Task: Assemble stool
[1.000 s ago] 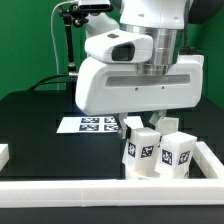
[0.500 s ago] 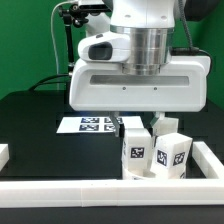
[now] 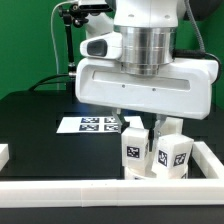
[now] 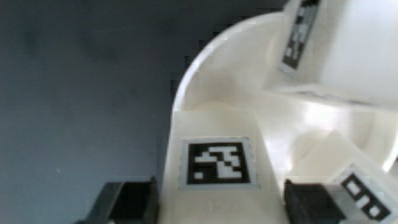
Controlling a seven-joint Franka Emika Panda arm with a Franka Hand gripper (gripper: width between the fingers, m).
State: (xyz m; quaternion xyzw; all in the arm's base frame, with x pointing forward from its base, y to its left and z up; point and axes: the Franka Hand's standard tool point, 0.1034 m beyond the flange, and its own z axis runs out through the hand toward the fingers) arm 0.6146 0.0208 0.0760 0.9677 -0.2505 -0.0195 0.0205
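Two white stool legs stand side by side at the exterior view's front right. My gripper (image 3: 138, 124) hangs over the left leg (image 3: 137, 153), one finger on each side of its top. In the wrist view the gripper (image 4: 222, 203) has its dark fingers (image 4: 132, 203) pressed against both flanks of this tagged leg (image 4: 219, 160). The round white seat disc (image 4: 228, 80) lies just beyond it. The second leg (image 3: 172, 156) stands beside it; it also shows in the wrist view (image 4: 363, 186). A third leg (image 4: 327, 40) rests on the seat's far side. The seat shows below the legs in the exterior view.
The marker board (image 3: 92, 124) lies flat on the black table behind the legs. A long white border rail (image 3: 90, 193) runs along the front and up the right side (image 3: 211, 157). A white block (image 3: 3, 153) sits at the left edge. A camera stand (image 3: 67, 45) rises behind.
My hand has turned about its vertical axis to face the camera squarely and stayed in place. The two legs have stayed almost in place.
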